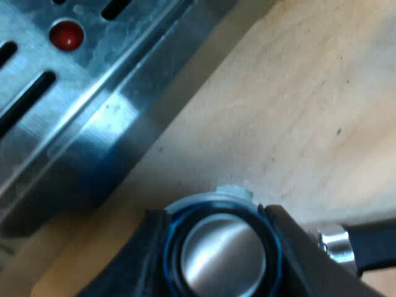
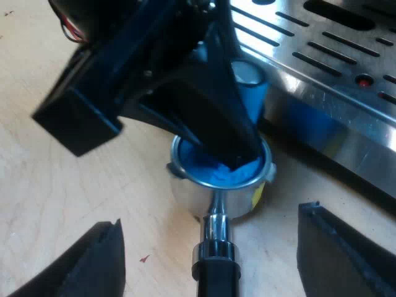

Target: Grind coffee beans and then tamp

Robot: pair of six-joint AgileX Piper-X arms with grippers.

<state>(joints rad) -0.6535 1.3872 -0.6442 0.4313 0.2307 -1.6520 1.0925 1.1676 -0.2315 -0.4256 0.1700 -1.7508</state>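
A blue tamper (image 1: pixel 224 257) with a shiny metal top stands in the basket of the metal holder (image 1: pixel 213 197), which rests on the wooden table. My left gripper (image 1: pixel 219 247) is shut on the tamper, one black finger on each side. In the right wrist view the left gripper (image 2: pixel 213 124) reaches down into the holder (image 2: pixel 185 189), with the blue tamper (image 2: pixel 252 96) between its fingers. My right gripper (image 2: pixel 210 260) is open and astride the holder's dark handle (image 2: pixel 213 250) without touching it. The same handle (image 1: pixel 371 244) sticks out beside the left fingers.
The machine's steel drip tray (image 1: pixel 74 130) with dark slots and a red dot (image 1: pixel 66 35) lies close beside the holder. It is also just beyond the holder (image 2: pixel 322 62) in the right wrist view. Bare wooden table (image 1: pixel 297 111) surrounds the holder elsewhere.
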